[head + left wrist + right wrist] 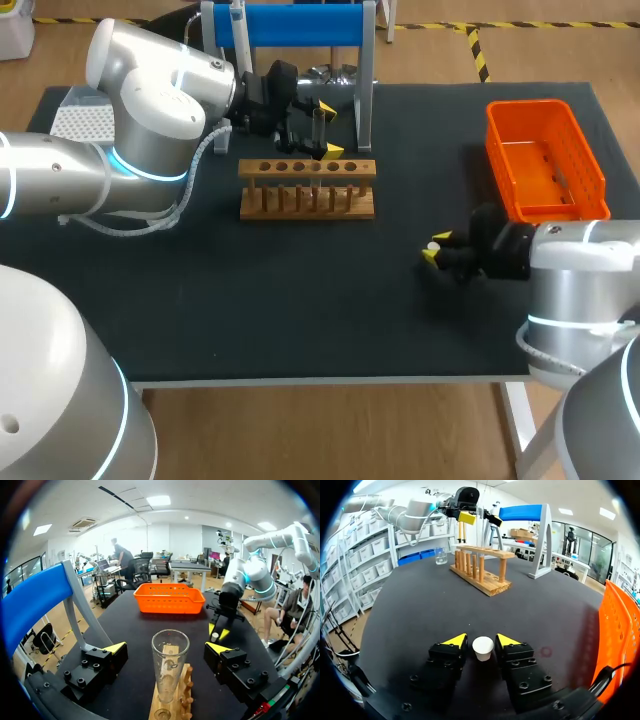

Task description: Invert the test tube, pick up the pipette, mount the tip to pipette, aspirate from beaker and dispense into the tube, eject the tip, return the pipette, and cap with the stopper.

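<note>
Black matting covers the table (300,300). On it the test tube (169,667) stands mouth up in the wooden rack (306,190), between the wide-spread fingers of my left gripper (166,647), neither touching the glass. Well apart, the white stopper (483,648) sits within my right gripper (482,640); whether it is clamped I cannot tell. I judge capping is in hand: next comes a sure hold, then carrying the stopper to the tube's mouth.
</note>
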Tool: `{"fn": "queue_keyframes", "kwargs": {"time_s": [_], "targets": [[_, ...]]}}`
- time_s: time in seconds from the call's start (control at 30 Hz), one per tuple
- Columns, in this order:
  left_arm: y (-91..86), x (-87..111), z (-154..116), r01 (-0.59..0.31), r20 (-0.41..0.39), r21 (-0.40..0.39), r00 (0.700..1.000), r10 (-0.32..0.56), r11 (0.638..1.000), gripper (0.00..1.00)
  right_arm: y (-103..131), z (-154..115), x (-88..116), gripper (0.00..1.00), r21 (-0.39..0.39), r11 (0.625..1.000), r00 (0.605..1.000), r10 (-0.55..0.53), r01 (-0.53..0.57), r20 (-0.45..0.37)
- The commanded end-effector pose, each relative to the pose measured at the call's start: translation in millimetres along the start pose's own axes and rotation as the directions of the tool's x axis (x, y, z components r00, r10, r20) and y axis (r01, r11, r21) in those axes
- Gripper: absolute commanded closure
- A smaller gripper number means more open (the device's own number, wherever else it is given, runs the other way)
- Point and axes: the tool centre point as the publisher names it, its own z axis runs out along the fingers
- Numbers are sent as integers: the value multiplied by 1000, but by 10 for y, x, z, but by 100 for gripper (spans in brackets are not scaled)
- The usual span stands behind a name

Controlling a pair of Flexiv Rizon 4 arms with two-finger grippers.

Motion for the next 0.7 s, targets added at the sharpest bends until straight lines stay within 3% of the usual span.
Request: {"fn": "queue_keyframes", "kwargs": {"time_s": [0.03,0.07,0.13,0.17,0.43,0.7], "targets": [[-7,-9,-8,1,-4,-4,1000,-1,1000,0,-4,18,4,72,2,1000,1000,-1,1,4],[-7,-9,-8,1,-4,-4,1000,-1,1000,0,-6,21,3,75,3,1000,1000,-1,1,4],[-7,-9,-8,1,-4,-4,1000,-1,1000,0,-10,24,0,96,5,1000,1000,1,-1,5],[-7,-9,-8,1,-4,-4,1000,-1,1000,0,-10,24,-2,100,6,1000,1000,1,-1,6],[-7,-9,-8,1,-4,-4,1000,-1,1000,0,80,-28,-6,100,-5,1000,1000,-3,3,-3],[-7,-9,-8,1,-4,-4,1000,-1,1000,0,585,-247,-17,100,-43,999,995,-37,33,-90]]}}
